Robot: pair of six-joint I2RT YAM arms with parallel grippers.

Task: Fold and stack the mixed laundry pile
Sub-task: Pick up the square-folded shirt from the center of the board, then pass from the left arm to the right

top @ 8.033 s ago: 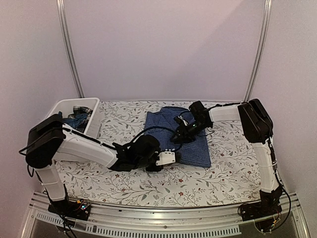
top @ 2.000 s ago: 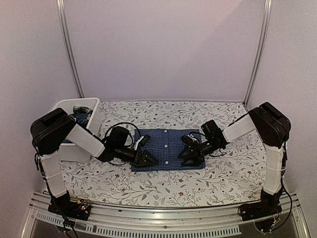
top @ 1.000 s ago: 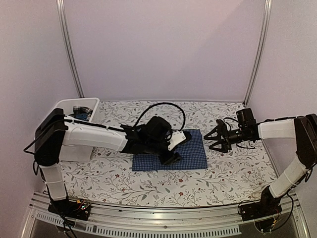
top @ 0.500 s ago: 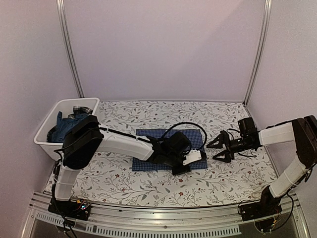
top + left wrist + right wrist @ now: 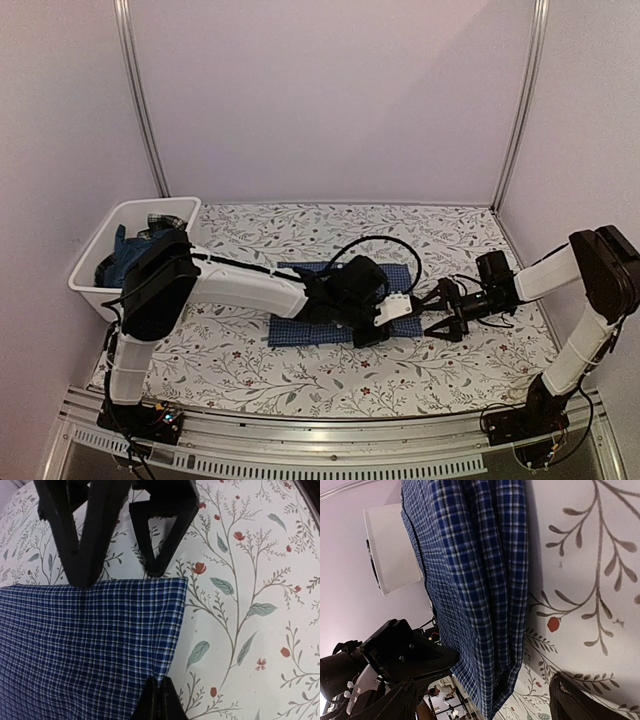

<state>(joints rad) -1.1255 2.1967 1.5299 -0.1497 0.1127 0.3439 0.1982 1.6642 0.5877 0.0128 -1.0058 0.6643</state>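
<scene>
While you are watching from above, your left claw [image 5: 392, 322] is reaching right across the shirt [image 5: 300, 330] to its right edge. A second ago it was hanging over the middle with fingers apart; now they are pressed together. Your right claw [image 5: 432, 312] is coming back in from the right and sitting just beside that same edge, spread wide. The shirt is lying folded flat on the cloth [image 5: 260, 370], mid-table. You seem to be setting up the next fold, right edge over toward the left. The remaining laundry [image 5: 128, 250] is waiting in the tub [image 5: 95, 262], well apart at far left.

Looking through the left wrist, your fingertips [image 5: 159, 702] are meeting on the shirt's hem and seem to be pinching it; how many layers they are catching I cannot tell. The right claw's fingers [image 5: 75, 545] are standing straight ahead, one touching the shirt's edge by the corner, the other on bare cloth just past it.

Looking through the right wrist, its fingers are gaping at the bottom corners, holding nothing. The left arm [image 5: 405, 655] is crowding in beside the shirt, so the two claws are working close and risking a knock.
</scene>
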